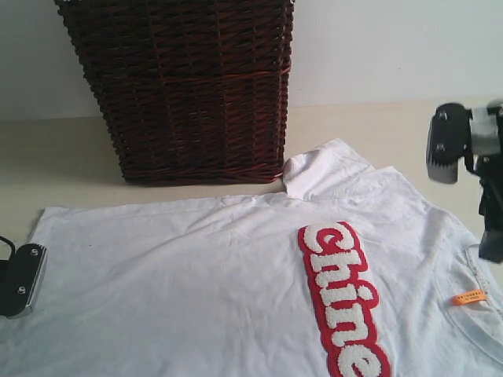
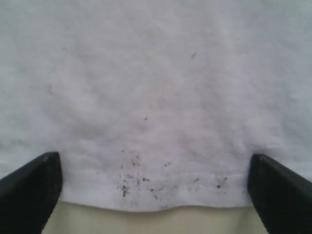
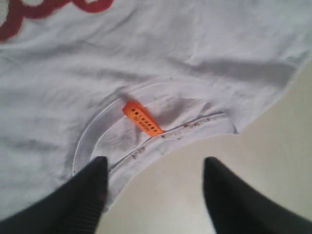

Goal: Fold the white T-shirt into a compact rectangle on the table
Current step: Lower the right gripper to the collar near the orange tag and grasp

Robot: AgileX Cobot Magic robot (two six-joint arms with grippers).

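The white T-shirt lies spread across the tabletop. The wrist views show the jaws. On the left gripper they stand wide apart astride the speckled hem — on the right gripper, apart and empty near the orange collar tag.

— The left gripper, what's it like?
— Black wedge fingers. Beside the white T-shirt's hem, a black plate has a silvery edge and two screws.
— And the right gripper?
— Matte black too. Past the shirt's collar, there's a black plate with two screws on a grey body.
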